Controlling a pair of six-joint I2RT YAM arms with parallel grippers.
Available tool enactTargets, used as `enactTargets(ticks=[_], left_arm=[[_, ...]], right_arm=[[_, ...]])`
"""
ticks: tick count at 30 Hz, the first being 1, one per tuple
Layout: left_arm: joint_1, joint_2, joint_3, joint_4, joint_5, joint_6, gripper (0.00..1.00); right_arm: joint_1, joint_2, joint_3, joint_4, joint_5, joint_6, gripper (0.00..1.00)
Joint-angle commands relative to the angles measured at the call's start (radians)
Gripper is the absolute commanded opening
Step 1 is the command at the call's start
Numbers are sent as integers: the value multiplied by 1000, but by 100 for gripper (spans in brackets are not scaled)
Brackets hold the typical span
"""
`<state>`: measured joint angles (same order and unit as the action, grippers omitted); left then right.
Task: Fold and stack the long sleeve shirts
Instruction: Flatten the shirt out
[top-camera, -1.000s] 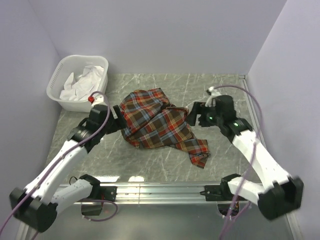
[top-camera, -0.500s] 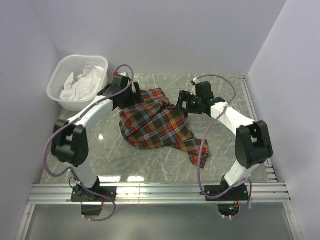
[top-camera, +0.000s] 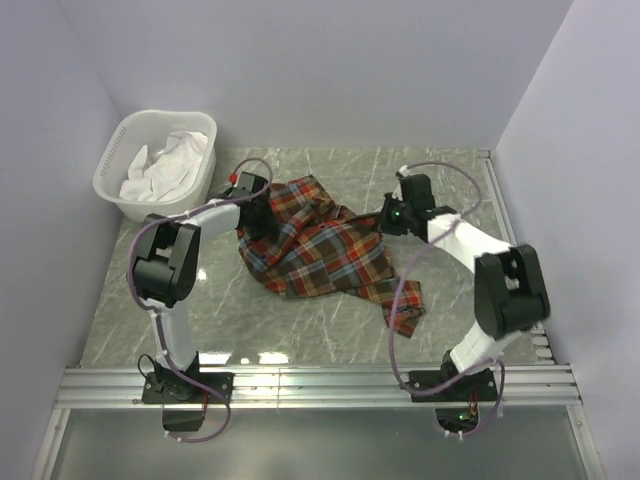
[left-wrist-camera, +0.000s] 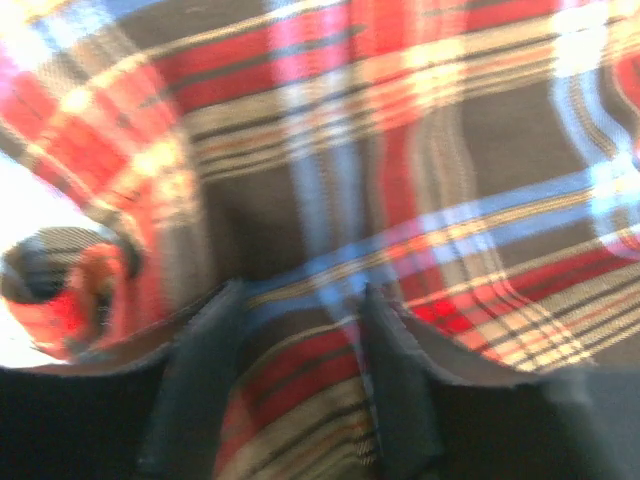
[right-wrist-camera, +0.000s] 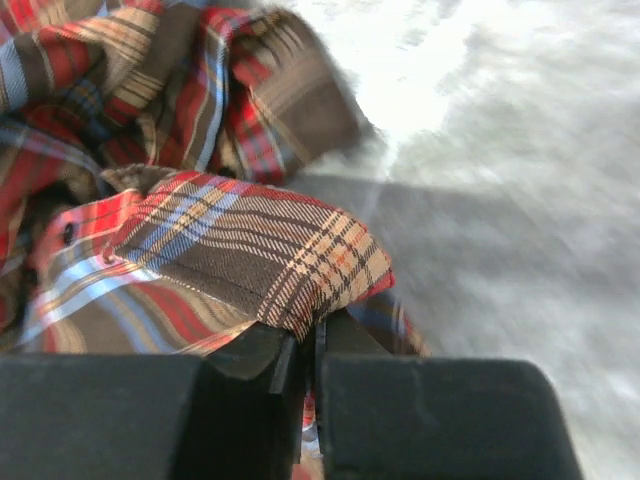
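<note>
Shirt (top-camera: 315, 250), just one, is lying crumpled on the table (top-camera: 300, 330) in my top view, near one basket (top-camera: 110, 190). Left wrist: left gripper (left-wrist-camera: 295, 300) is pressing into plaid, jaws apart. Right wrist: right gripper (right-wrist-camera: 308, 335) is pinching a cuff (right-wrist-camera: 300, 260), jaws closed.

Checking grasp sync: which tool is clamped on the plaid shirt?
The right tool, fingers shut on a fold of the plaid shirt; the left tool has its fingers apart, cloth between them.
</note>
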<state>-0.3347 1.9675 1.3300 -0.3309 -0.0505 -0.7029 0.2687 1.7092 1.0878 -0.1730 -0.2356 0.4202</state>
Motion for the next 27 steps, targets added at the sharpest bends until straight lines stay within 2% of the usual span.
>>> enactTargets(ticks=[1, 2, 4, 5, 7, 9, 11, 13, 17, 20, 22, 23, 24, 25, 26, 27], left_arm=[[43, -91, -130, 51, -77, -75, 51], [51, -129, -184, 67, -80, -99, 37], [66, -168, -230, 90, -75, -122, 24], [71, -209, -262, 107, -75, -142, 11], [75, -251, -287, 113, -89, -165, 0], [77, -317, -322, 118, -103, -184, 1], [80, -392, -377, 124, -115, -213, 1], [83, -446, -422, 135, -130, -231, 0], [88, -586, -585, 132, -127, -282, 0], [91, -668, -684, 107, -114, -285, 1], [91, -709, -731, 108, -77, -273, 2], [89, -743, -736, 110, -63, -265, 6], [89, -755, -736, 109, -46, -256, 13], [89, -765, -720, 95, -28, -236, 28], [89, -771, -703, 86, -20, -224, 37], [89, -771, -683, 81, -12, -208, 49]], right_arm=[[-29, -206, -58, 35, 120, -21, 2], [-29, -239, -68, 32, 131, -37, 2], [-29, -333, -78, 30, 151, -50, 1], [-29, -365, -83, 29, 162, -60, 1], [-29, -465, -107, 35, 198, -63, 1], [-29, -575, -144, 50, 234, -60, 1], [-29, -650, -221, 62, 354, -51, 1], [-29, -756, -313, 67, 412, -17, 1], [-33, -875, -414, -46, 397, 46, 5], [-29, -941, -474, -158, 358, 103, 13], [-31, -987, -499, -248, 355, 135, 38], [-31, -1011, -500, -275, 358, 140, 48], [-31, -1022, -496, -296, 358, 141, 63], [-31, -1033, -490, -312, 354, 128, 69], [-29, -1045, -480, -328, 351, 118, 77], [-31, -1048, -455, -333, 349, 108, 80]])
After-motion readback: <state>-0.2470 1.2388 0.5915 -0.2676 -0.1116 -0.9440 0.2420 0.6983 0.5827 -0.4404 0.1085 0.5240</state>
